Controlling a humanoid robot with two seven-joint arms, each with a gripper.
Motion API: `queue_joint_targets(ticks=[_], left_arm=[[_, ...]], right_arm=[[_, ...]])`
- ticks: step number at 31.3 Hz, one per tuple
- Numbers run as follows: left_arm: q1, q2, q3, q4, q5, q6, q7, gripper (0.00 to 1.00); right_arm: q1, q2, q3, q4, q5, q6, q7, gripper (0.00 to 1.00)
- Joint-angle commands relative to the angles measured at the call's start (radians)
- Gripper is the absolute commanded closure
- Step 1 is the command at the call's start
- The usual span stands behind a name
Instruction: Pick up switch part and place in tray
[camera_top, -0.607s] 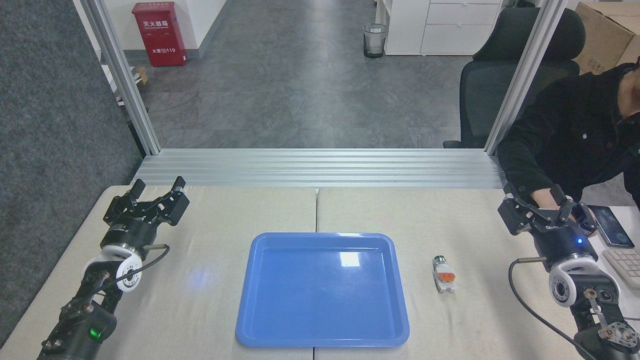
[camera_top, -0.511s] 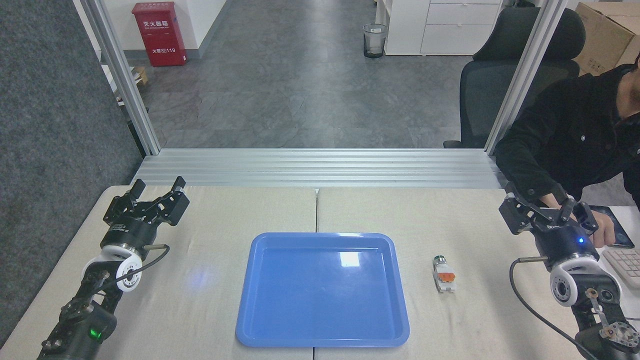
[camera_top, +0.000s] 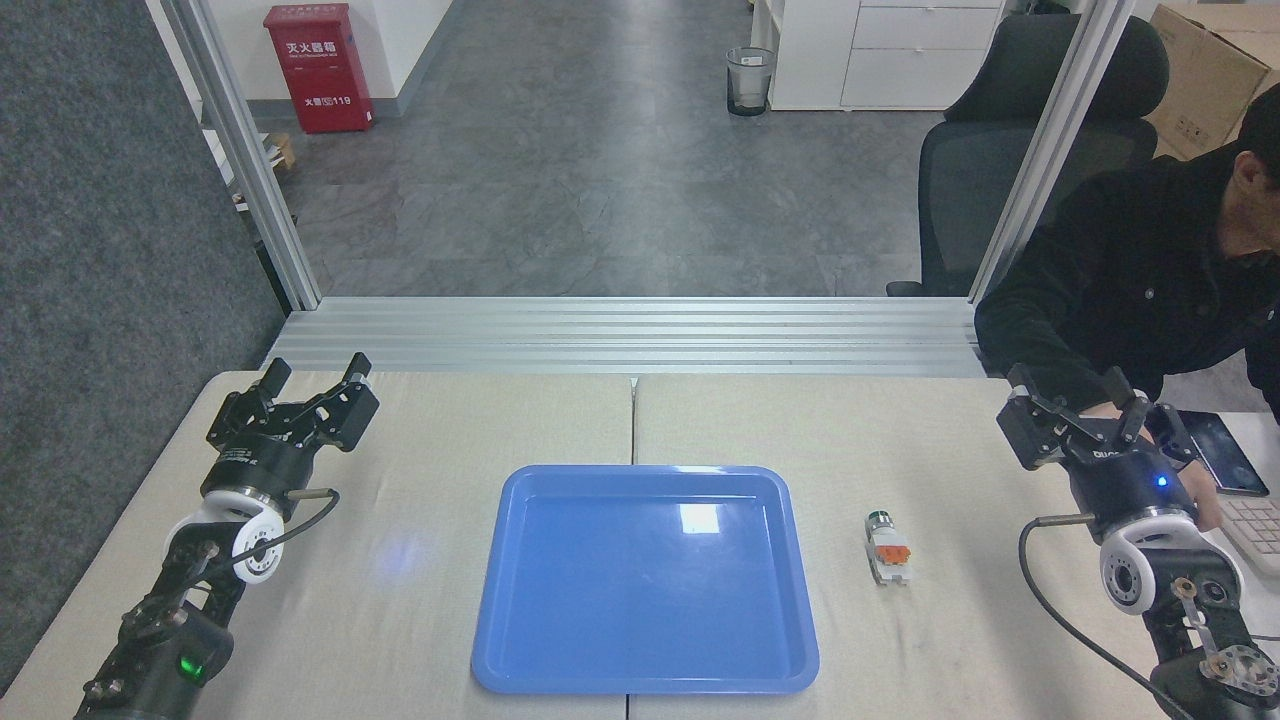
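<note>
The switch part (camera_top: 887, 549) lies on the beige table just right of the tray, its dark green cap pointing away from me, orange piece in the middle. The blue tray (camera_top: 645, 580) sits in the centre of the table with nothing in it. My left gripper (camera_top: 315, 375) is open at the far left of the table, well away from both. My right gripper (camera_top: 1077, 391) is open at the far right, behind and to the right of the switch part, holding nothing.
A person in a black jacket (camera_top: 1140, 280) leans in at the right, a hand (camera_top: 1195, 490) just behind my right gripper near a phone (camera_top: 1215, 453) and a keyboard (camera_top: 1255, 520). An aluminium rail (camera_top: 640, 335) borders the table's far edge.
The person's hand and body shifted further in near the keyboard. Both grippers, the switch part and the tray have stayed where they were.
</note>
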Motion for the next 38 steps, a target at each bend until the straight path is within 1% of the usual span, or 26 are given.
queue_joint_targets(ticks=[1,22,28,32,38], left_arm=[[0.0,0.0,0.0,0.0,0.0,0.001,0.001,0.0],[0.0,0.0,0.0,0.0,0.0,0.001,0.001,0.0],[0.001,0.0,0.0,0.0,0.0,0.001,0.001,0.0],[0.0,0.0,0.0,0.0,0.0,-0.001,0.001,0.0],[0.0,0.0,0.0,0.0,0.0,0.001,0.001,0.0]], right_arm=[[-0.003,-0.001,0.003,-0.006,-0.001,-0.001,0.0,0.02],[-0.009,0.003,-0.009,-0.008,0.0,0.008,0.0,0.02],[-0.009,0.015,-0.015,-0.008,0.002,0.011,0.0,0.02],[-0.009,0.049,-0.012,-0.008,0.0,0.009,0.0,0.02],[-0.01,0.048,-0.01,-0.026,0.002,0.008,0.0,0.02]])
